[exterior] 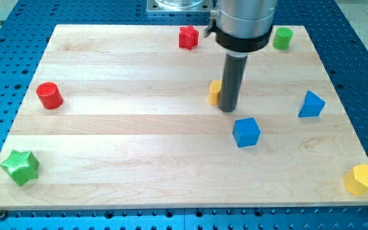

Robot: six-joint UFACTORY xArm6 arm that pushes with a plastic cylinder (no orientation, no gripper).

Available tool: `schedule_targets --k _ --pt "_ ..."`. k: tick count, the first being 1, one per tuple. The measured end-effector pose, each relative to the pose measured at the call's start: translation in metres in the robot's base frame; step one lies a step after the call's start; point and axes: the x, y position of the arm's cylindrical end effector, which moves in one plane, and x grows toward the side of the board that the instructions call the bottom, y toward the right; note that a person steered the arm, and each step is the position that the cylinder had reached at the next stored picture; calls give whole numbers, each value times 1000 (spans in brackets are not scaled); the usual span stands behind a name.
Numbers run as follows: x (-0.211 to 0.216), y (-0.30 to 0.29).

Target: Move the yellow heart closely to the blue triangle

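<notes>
The yellow heart [215, 92] lies near the board's middle, mostly hidden behind my rod; only its left edge shows. My tip [229, 109] rests on the board touching or just right of it. The blue triangle [311, 105] sits at the view's right, well apart from the heart. A blue cube [246, 132] lies just below and right of my tip.
A red block [188, 37] and a green cylinder [282, 38] sit near the view's top edge. A red cylinder [49, 96] is at the left, a green star [20, 167] at the bottom left, a yellow block [361, 179] at the bottom right.
</notes>
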Motion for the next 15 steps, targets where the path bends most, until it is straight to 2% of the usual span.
schedule_targets --k 2,4,5,7,9,11,13,15 --pt "-1 13" --pt "15 -92" --pt "15 -125" --pt "-56 -56" --pt "-30 1" --pt "-19 -51" --pt "23 -57" --pt "-8 36"
